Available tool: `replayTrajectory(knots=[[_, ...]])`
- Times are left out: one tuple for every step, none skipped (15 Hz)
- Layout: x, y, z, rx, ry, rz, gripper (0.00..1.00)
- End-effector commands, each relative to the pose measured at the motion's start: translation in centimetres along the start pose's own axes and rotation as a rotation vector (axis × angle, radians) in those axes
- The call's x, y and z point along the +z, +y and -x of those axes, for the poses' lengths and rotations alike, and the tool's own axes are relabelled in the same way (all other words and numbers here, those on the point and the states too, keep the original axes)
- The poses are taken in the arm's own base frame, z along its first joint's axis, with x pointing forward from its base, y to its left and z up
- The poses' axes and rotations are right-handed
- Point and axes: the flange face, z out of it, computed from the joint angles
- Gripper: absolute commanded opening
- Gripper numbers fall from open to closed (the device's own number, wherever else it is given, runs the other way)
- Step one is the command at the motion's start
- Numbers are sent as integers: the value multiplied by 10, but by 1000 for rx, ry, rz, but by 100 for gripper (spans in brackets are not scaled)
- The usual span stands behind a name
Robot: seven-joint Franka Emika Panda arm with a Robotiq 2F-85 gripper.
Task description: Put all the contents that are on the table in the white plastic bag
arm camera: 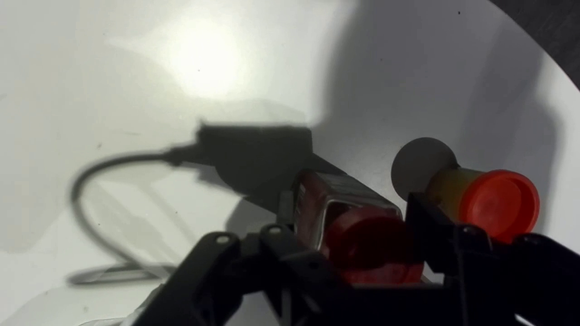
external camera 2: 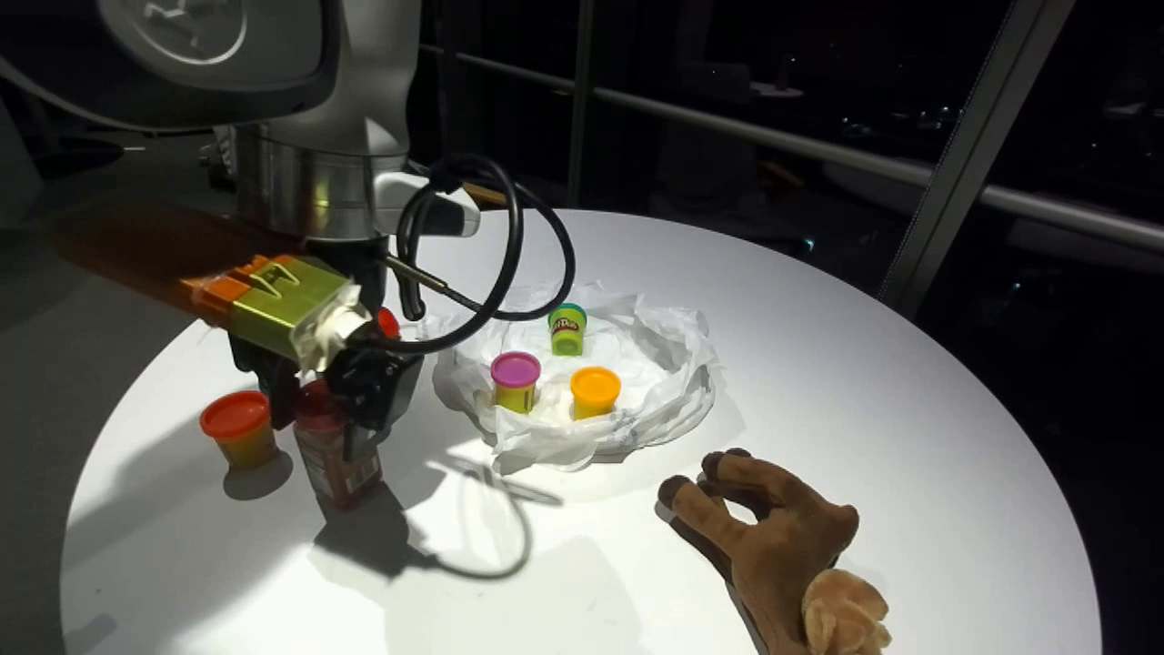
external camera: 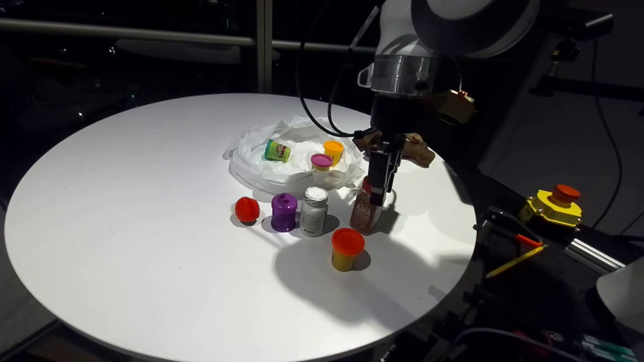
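While dark windows (external camera 2: 773, 73) flank the white table (external camera: 166, 201), the end effector (arm camera: 351, 213) is closing on a bottle (external camera: 364, 213).

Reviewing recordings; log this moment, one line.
jaws: astride jar, grip unclear; in bag: three tubs; also outside: bottle, ball, canister, tub, plush

My gripper (arm camera: 351, 210) looks matt and my collar (external camera: 400, 75) shiny metal; the bottle (external camera 2: 338, 466) is glossy, whether glass or plastic I cannot tell. The bag (external camera: 266, 178) is thin, crinkled plastic, the tubs (external camera: 347, 245) smooth plastic, the toy (external camera 2: 784, 539) fuzzy cloth, and the table (external camera: 126, 226) smooth with a sheen.
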Motion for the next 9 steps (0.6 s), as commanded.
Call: replayTrajectory(knots=[[-9, -3, 4, -15, 41, 3, 35], [-12, -4, 3, -17, 52, 7, 28], [-18, -6, 3, -21, 70, 17, 26], [-21, -6, 3, -26, 85, 24, 26], [-23, -6, 3, -28, 96, 28, 25], [-26, -6, 2, -30, 105, 32, 25], [-30, -7, 2, -29, 113, 40, 25], [-36, -11, 1, -31, 119, 54, 25], [-45, -16, 0, -35, 124, 72, 25]])
